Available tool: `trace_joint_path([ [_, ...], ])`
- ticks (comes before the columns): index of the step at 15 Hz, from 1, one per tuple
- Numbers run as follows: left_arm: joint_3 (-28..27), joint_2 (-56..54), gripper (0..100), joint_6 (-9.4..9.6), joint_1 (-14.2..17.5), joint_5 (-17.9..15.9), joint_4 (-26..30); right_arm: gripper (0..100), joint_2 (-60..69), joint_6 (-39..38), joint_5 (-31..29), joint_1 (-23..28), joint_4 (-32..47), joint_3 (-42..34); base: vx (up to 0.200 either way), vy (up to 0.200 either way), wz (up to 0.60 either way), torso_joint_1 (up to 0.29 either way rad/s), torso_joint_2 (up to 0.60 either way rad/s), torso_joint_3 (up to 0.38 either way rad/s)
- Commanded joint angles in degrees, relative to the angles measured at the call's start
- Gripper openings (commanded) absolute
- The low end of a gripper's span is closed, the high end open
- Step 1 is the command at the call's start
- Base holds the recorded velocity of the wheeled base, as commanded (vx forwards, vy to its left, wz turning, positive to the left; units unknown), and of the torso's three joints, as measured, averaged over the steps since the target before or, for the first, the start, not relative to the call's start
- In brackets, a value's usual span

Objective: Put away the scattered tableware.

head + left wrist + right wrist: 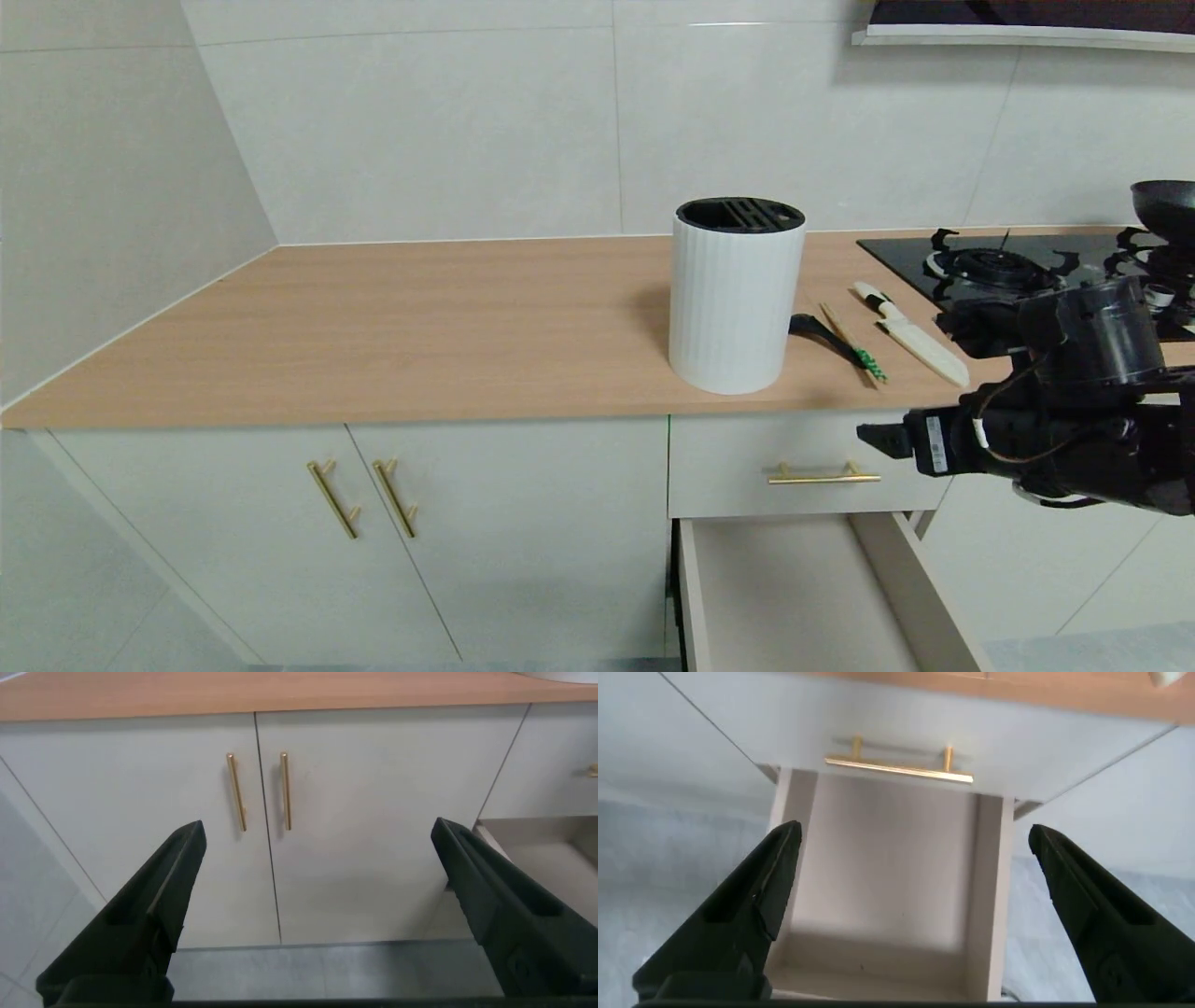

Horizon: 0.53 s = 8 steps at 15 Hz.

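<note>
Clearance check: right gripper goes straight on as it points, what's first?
Probably the bare floor of the open drawer; the right gripper, jaws open, points into it. Nothing shows between, though depth is unclear.

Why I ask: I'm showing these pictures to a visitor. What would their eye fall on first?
First, the tall white ribbed cylinder with a black slotted top, standing upright on the wooden countertop. To its right lie a black spoon, wooden chopsticks and a white knife. Below them a pale drawer stands pulled out, with the right gripper open near it.
</note>
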<state>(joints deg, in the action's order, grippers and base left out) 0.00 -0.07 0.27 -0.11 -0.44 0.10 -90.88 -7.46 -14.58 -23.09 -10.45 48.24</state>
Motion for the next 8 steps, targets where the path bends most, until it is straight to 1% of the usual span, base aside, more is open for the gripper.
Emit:
trace_joint_path([
  [1,0.00,0.07,100,0.00,0.02,0.00,-0.01,100,-5.62,-0.19,-4.05,0.59,-7.04,-0.07,0.000,0.000,0.00,0.000,0.00,0.000],
  [2,0.00,0.07,100,0.00,0.02,0.00,-0.01,100,-8.70,-0.27,-7.92,0.68,-12.40,-0.16,0.000,0.000,0.00,0.000,0.00,0.000],
  [4,-0.09,0.07,100,0.00,0.02,0.00,-0.01,100,-13.09,-1.50,-11.26,0.76,-20.05,-0.25,0.000,0.000,0.00,0.000,0.00,0.000],
  [5,0.00,0.07,100,0.00,0.02,0.00,-0.01,100,-14.32,-1.50,-11.26,0.85,-21.54,-0.07,0.000,0.000,0.00,0.000,0.00,0.000],
  [8,0.00,0.07,100,0.00,0.02,0.00,-0.01,100,-16.43,-1.50,-10.91,1.38,-21.72,2.56,0.000,0.000,0.00,0.000,0.00,0.000],
])
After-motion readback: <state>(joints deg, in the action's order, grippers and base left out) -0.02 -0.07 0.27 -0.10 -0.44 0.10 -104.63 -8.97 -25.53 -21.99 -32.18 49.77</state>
